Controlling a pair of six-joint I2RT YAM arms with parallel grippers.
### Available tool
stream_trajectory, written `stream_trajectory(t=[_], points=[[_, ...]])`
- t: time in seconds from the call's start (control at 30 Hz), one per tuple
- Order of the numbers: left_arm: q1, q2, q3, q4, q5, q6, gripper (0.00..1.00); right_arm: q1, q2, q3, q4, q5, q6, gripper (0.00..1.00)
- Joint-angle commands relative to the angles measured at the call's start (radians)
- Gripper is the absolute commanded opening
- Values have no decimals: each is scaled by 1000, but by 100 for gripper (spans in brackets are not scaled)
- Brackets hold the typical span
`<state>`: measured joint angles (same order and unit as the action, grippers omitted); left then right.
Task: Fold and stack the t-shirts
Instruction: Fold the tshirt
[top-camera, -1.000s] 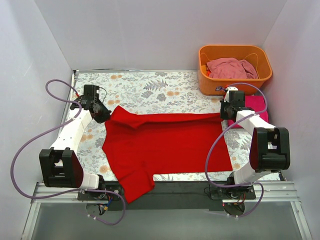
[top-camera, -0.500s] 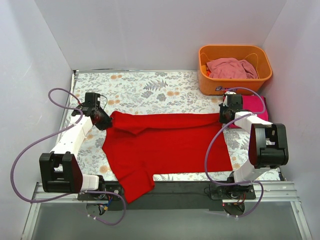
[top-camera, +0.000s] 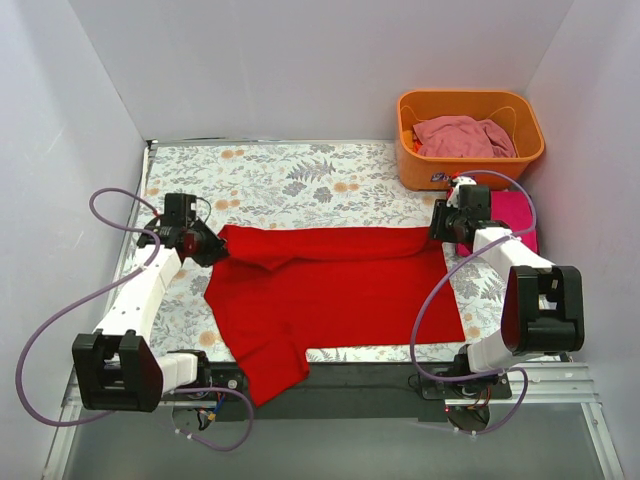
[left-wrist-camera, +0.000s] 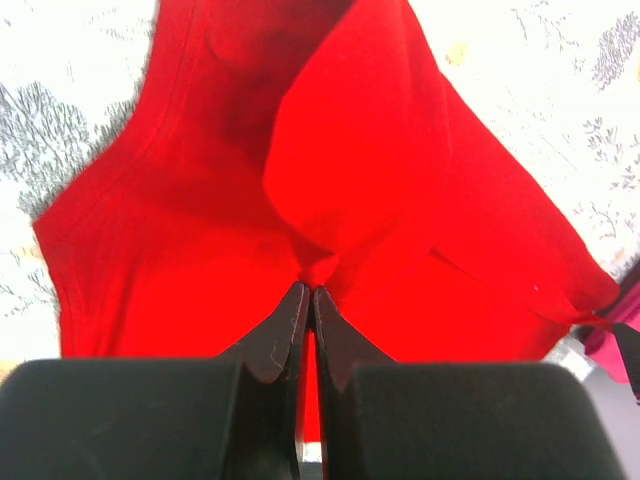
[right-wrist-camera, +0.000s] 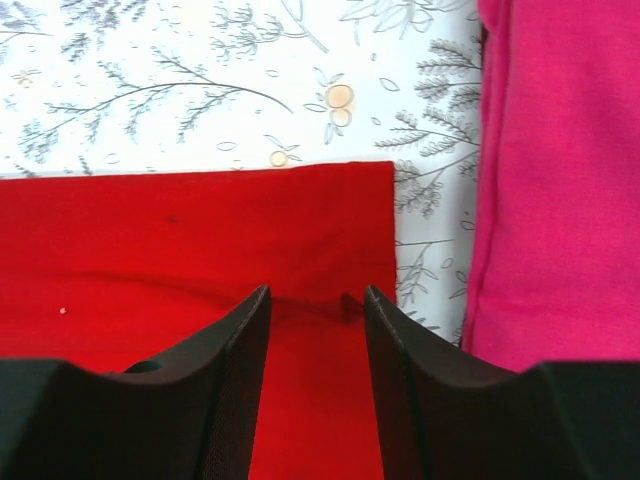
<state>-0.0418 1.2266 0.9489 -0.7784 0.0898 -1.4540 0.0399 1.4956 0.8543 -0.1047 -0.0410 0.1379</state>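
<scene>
A bright red t-shirt (top-camera: 330, 285) lies spread across the floral table, its far edge folded over. My left gripper (top-camera: 205, 246) is shut on a pinch of the red cloth (left-wrist-camera: 312, 262) at the shirt's far left corner. My right gripper (top-camera: 441, 228) is open over the shirt's far right corner (right-wrist-camera: 340, 220), a finger on either side of a small crease. A folded magenta-pink t-shirt (top-camera: 510, 215) lies right of that gripper and shows in the right wrist view (right-wrist-camera: 560, 180). A dusty pale pink t-shirt (top-camera: 462, 135) sits crumpled in the basket.
An orange plastic basket (top-camera: 470, 170) stands at the back right corner. White walls close in the table on three sides. A black rail (top-camera: 360, 375) runs along the near edge, and the red shirt's sleeve hangs over it.
My left gripper has pulled its corner of the red shirt toward the near edge. My right gripper has shifted slightly left and away over the shirt's far right corner.
</scene>
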Motion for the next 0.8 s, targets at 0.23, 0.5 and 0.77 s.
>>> stream_trajectory(t=[0.23, 0.5, 0.77], points=[[-30, -111, -96, -33, 51, -77, 0, 38, -74, -44, 10, 36, 48, 53], [-46, -110, -165, -21, 7, -85, 1, 38, -110, -72, 5, 176, 97, 62], [-46, -121, -188, -2, -4, -89, 1, 40, -166, -77, -7, 227, 118, 68]])
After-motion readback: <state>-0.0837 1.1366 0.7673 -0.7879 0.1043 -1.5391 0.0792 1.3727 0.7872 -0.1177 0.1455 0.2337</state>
